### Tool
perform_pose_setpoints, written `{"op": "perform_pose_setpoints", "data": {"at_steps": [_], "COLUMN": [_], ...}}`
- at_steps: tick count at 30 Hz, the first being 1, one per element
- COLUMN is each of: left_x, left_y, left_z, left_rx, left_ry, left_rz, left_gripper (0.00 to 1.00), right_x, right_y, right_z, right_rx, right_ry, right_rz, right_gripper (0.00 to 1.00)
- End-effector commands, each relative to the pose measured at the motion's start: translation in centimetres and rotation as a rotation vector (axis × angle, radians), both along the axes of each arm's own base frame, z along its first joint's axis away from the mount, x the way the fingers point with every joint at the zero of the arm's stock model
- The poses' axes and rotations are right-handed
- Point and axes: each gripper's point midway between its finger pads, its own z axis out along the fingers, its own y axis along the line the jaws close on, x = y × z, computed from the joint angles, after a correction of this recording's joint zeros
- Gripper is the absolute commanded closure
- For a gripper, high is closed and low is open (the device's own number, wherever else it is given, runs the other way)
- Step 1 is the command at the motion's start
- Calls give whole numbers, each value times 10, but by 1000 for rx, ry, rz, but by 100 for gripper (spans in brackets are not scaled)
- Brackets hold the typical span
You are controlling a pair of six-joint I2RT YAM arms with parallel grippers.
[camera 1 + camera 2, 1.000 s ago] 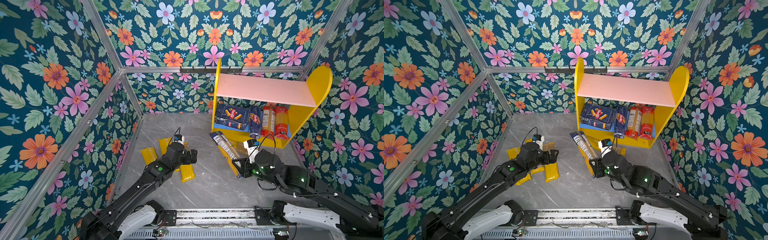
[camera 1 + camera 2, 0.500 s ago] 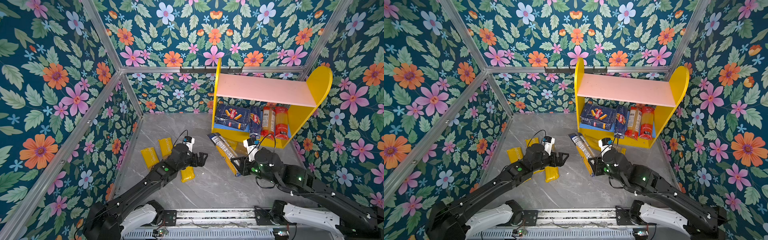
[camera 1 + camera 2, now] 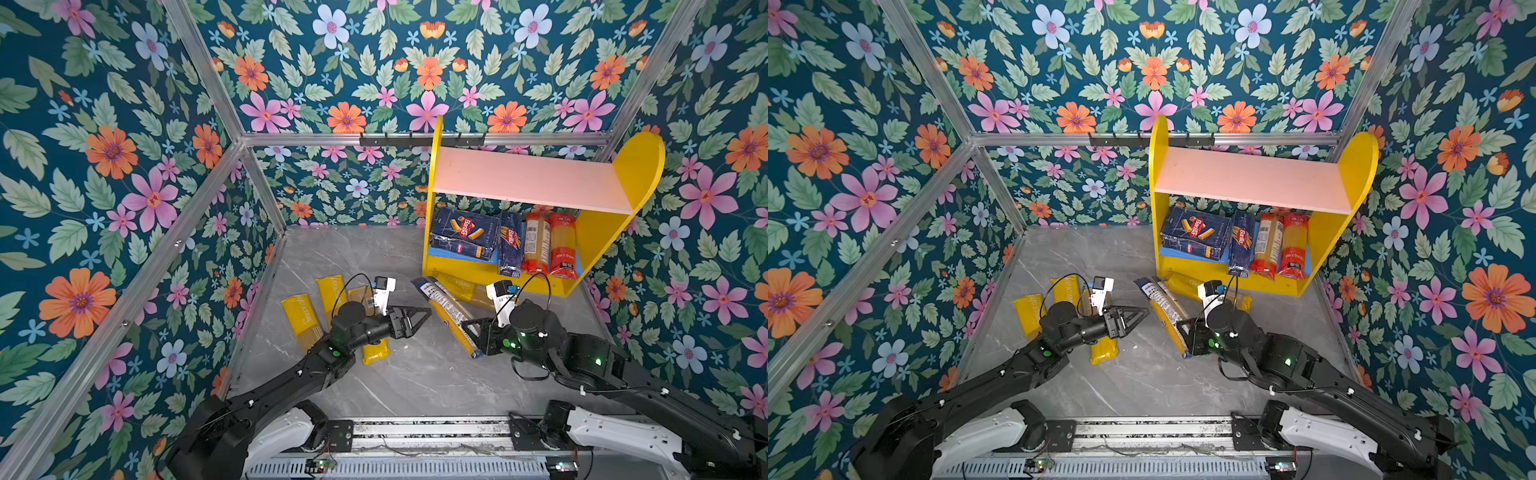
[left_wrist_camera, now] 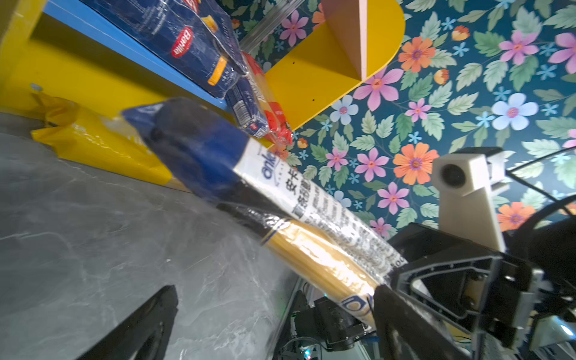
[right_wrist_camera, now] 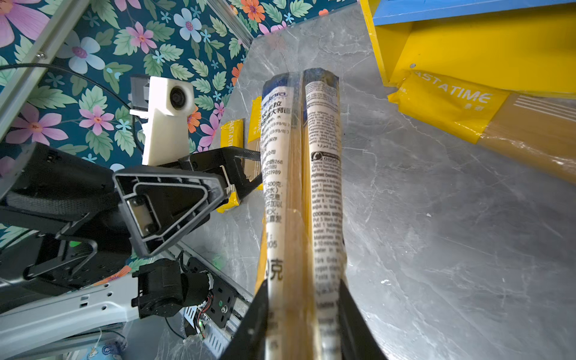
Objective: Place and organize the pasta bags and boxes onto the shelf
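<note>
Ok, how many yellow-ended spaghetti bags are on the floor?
4 yellow-ended bags. Three cluster left: leftmost, middle, one partly under the left arm. The fourth lies along the shelf base. Others may hide beneath the arms.

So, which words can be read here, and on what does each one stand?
"Barilla": wide pasta box, narrow pasta box.
"ASTATIME": yellow bag beside the shelf.
"anka": white-label bag in the right tool.
Labels on the red-ended bags and all fine print: too blurred.

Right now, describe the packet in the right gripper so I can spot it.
Find the yellow shelf; in front of its base a slim spaghetti packet slants from the right gripper. Unlike the yellow-ended packets, it has a white label and dark blue end.
</note>
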Motion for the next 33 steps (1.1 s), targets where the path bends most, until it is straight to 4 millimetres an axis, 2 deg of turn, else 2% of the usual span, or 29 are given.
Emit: {"op": "perform_pose_setpoints", "data": {"at_steps": [1,7,10,14,16,20,21,26,28,30,33], "left_x": [-5,0,3,2,1,0,1,1,1,0,0], "left_y": [-6,-17,-31,-47,-54,-61,-61,-61,-62,-62,-62], "left_z": [37,53,51,61,61,59,59,66,68,72,77], "left_rx": [-179,-281,-262,-313,-320,-316,-316,-311,-302,-301,-285], "left_ry": [-35,-41,-39,-45,-38,-26,-24,-33,-33,-35,-45], "left_rz": [-60,-76,-73,-119,-140,-150,-148,-147,-151,-153,-149], "left_gripper": [0,0,0,11,21,58,63,82,93,100,100], "right_x": [8,9,8,6,6,3,3,-1,-1,-2,-6], "right_y": [18,31,36,42,44,43,43,41,39,35,20], "right_z": [37,38,40,40,40,41,41,40,40,40,43], "right_rx": [143,166,186,180,173,170,167,165,163,164,170], "right_ry": [-88,-89,-88,-80,-78,-82,-81,-75,-71,-75,-93], "right_rz": [15,50,65,88,91,99,100,105,98,90,65], "right_gripper": [100,100,100,100,100,100,100,100,100,92,62]}}
